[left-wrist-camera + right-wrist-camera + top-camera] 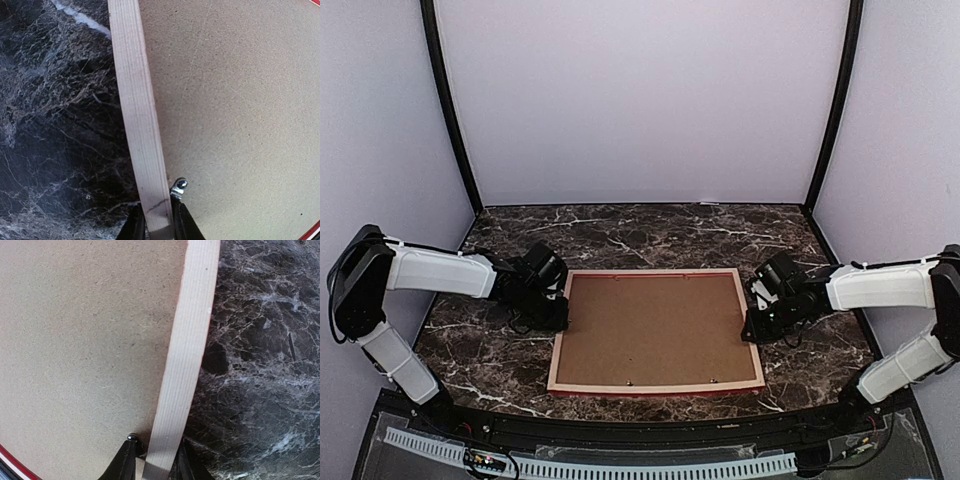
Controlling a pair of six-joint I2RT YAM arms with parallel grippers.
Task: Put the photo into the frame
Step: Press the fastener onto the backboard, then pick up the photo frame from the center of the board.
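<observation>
Soft, even light from above fills the overhead view. The pale walls are bright without glare, and the arms cast only faint shadows on the dark marble table. Both wrist views are sharp but wide-angle, so the straight side of the frame bows. A small metal clip glints, and the board darkens towards the bottom edge.

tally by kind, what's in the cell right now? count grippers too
frame: 1
brown backing board: 1
grippers: 2, left gripper and right gripper, the left clamped on a side rail of the frame, the right open around the other
photo: 0 in view
total: 4
</observation>
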